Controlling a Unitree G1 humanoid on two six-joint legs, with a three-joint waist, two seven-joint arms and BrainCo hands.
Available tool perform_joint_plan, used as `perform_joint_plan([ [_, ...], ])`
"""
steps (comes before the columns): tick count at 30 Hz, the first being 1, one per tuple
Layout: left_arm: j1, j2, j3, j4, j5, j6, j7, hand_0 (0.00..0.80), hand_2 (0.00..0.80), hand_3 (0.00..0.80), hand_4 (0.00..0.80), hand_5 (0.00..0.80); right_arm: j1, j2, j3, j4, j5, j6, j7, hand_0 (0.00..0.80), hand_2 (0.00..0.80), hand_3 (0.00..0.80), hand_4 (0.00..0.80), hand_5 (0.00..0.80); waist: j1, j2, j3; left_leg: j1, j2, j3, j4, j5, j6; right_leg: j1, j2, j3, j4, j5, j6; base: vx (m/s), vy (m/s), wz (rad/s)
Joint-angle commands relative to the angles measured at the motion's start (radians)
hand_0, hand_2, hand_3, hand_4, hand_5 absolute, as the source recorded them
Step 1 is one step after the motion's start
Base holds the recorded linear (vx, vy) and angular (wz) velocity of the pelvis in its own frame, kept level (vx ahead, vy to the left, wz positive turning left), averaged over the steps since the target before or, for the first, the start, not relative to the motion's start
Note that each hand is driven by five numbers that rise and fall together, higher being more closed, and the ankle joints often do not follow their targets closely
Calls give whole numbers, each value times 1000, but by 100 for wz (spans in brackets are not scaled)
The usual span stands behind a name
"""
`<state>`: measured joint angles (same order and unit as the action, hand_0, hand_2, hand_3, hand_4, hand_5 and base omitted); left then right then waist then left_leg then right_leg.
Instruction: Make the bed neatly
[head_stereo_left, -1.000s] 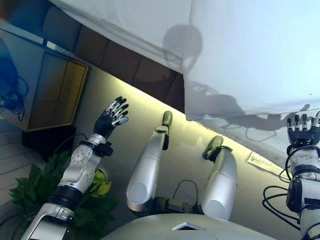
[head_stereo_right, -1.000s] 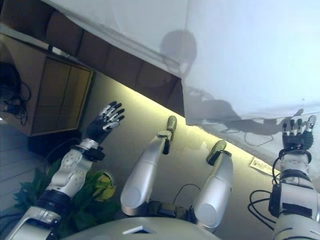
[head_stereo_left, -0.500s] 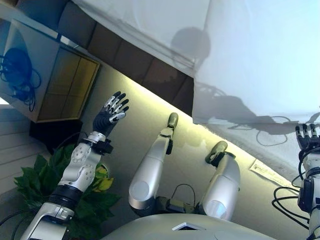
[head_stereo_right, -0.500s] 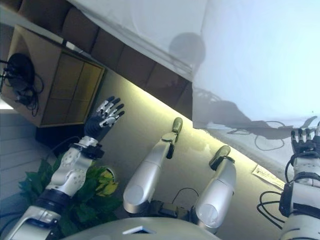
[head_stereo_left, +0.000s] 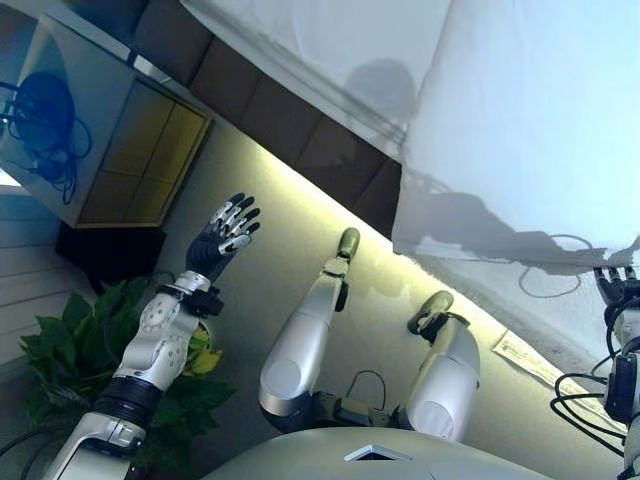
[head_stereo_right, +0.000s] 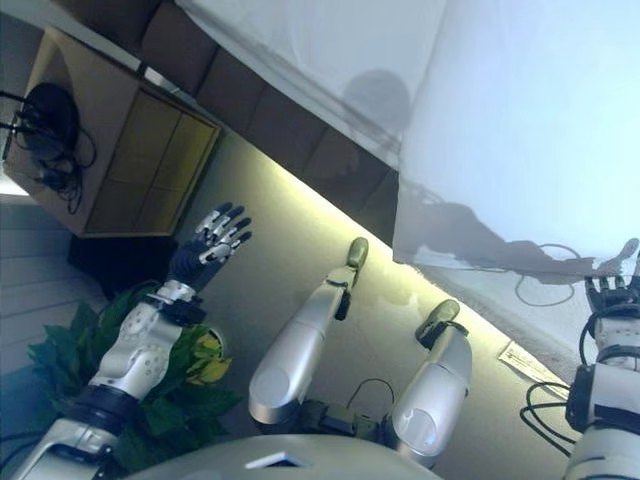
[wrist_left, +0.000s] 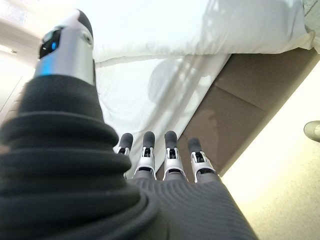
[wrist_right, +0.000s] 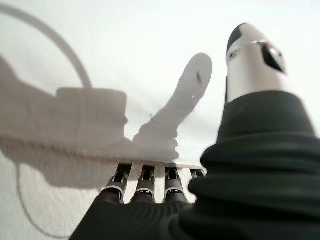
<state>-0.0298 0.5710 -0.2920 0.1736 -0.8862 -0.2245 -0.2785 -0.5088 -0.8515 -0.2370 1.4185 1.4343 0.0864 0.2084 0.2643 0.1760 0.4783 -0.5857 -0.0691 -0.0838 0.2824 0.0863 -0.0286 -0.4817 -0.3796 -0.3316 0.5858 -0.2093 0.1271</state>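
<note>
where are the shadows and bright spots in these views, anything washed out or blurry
Left eye view: shadows of the robot fall on the white sheet, and a bright strip of light runs along the floor below the brown bed base. Left wrist view: the sheet is washed out at the top, and the left hand looks soft up close. Right wrist view: the right hand casts a dark shadow on the sheet.

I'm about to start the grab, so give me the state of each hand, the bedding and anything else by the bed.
left hand: open, fingers spread, raised over the floor, holding nothing.
right hand: open, fingers straight at the hanging edge of the white sheet, not gripping.
white sheet: draped over the bed's side, its edge hanging loose.
bed base: brown panels, partly uncovered.
cabinet: doors closed.
plant: upright.
</note>
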Motion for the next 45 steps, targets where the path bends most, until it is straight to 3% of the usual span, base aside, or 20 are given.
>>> perform_joint_plan([
  [1, -6, 13, -13, -21, -29, -45, -23, 0, 0, 0, 0, 0, -187, -36, 28, -104, 5, 18, 81, 0, 0, 0, 0, 0, 73, 12, -53, -8, 22, 1, 57, -51, -19, 18, -48, 28, -199, 226, 90, 80, 26, 18],
  [4, 6, 21, -3, -19, -34, -46, -39, 0, 0, 0, 0, 0, -188, -36, 24, -110, -7, 27, 96, 0, 0, 0, 0, 0, 89, 5, -62, 3, 21, -7, 51, -53, -22, 50, -53, 7, -219, 234, 93, 65, 6, 15],
  [6, 18, 30, 9, -25, -29, -36, -54, 0, 0, 0, 0, 0, -192, -29, 27, -120, -3, 29, 112, 301, 301, 301, 301, 301, 102, -8, -69, 7, 21, -12, 54, -60, -23, 67, -55, -3, -229, 239, 95, 65, -35, 13],
  [7, 23, 34, 14, -26, -24, -33, -62, 0, 0, 0, 0, 0, -193, -25, 28, -126, -3, 29, 121, 524, 524, 524, 524, 524, 105, -13, -71, 7, 21, -12, 58, -63, -24, 70, -58, -6, -228, 242, 95, 59, -33, 26],
  [9, 26, 41, 22, -23, -20, -29, -71, 0, 0, 0, 0, 0, -203, -15, 35, -147, -7, 29, 120, 678, 678, 678, 678, 678, 110, -21, -74, 4, 23, -9, 59, -63, -24, 71, -62, -9, -222, 243, 97, 36, -5, 18],
  [10, 28, 43, 24, -21, -20, -31, -74, 0, 0, 0, 0, 0, -209, -11, 38, -155, -9, 30, 120, 794, 794, 794, 794, 794, 110, -24, -74, 3, 25, -7, 58, -62, -24, 73, -62, -10, -223, 242, 98, 8, 16, 3],
  [11, 29, 43, 25, -19, -17, -33, -73, 0, 0, 0, 0, 0, -215, -8, 40, -159, -12, 33, 121, 800, 800, 800, 800, 800, 111, -26, -74, 2, 26, -4, 57, -61, -23, 75, -62, -11, -225, 242, 98, 0, 0, 0],
  [26, -3, 40, 29, -12, -2, -47, -64, 0, 0, 0, 0, 0, -187, 19, 41, -147, 22, 26, 125, 800, 800, 800, 800, 800, 107, -39, -56, 9, 26, -7, 46, -54, -27, 120, -43, -37, -288, 271, 106, -27, -18, 3],
  [36, -13, 53, 60, -21, -6, -19, -32, 0, 0, 0, 0, 0, -185, 19, 33, -153, 11, 52, 122, 800, 800, 800, 800, 800, 86, -61, -59, 15, 48, 15, 46, -59, -33, 145, -36, -56, -335, 294, 110, -7, -18, -2],
  [37, -19, 51, 61, -20, -6, -14, -27, 0, 0, 0, 0, 0, -187, 18, 36, -152, 8, 56, 120, 515, 515, 515, 515, 515, 83, -62, -60, 14, 49, 18, 46, -59, -33, 148, -35, -58, -342, 296, 108, -20, 6, -9],
  [38, -23, 50, 62, -22, -5, -9, -21, 0, 0, 0, 0, 0, -187, 17, 37, -152, 5, 59, 115, 427, 427, 427, 427, 427, 82, -63, -59, 14, 50, 21, 46, -58, -34, 154, -34, -62, -348, 299, 108, -23, -18, -8],
  [39, -28, 53, 62, -22, -7, -6, -18, 0, 0, 0, 0, 0, -187, 16, 37, -151, 6, 63, 107, 0, 0, 0, 0, 0, 81, -65, -59, 14, 52, 23, 49, -59, -36, 159, -34, -65, -354, 303, 108, -18, -35, -6],
  [45, -35, 67, 73, -21, 1, 13, -43, 0, 0, 0, 0, 0, -136, 48, 25, -144, -52, 11, 75, 0, 0, 0, 0, 0, 89, -75, -65, 21, 59, 20, 68, -74, -40, 197, -33, -89, -370, 312, 108, 3, -87, 0],
])
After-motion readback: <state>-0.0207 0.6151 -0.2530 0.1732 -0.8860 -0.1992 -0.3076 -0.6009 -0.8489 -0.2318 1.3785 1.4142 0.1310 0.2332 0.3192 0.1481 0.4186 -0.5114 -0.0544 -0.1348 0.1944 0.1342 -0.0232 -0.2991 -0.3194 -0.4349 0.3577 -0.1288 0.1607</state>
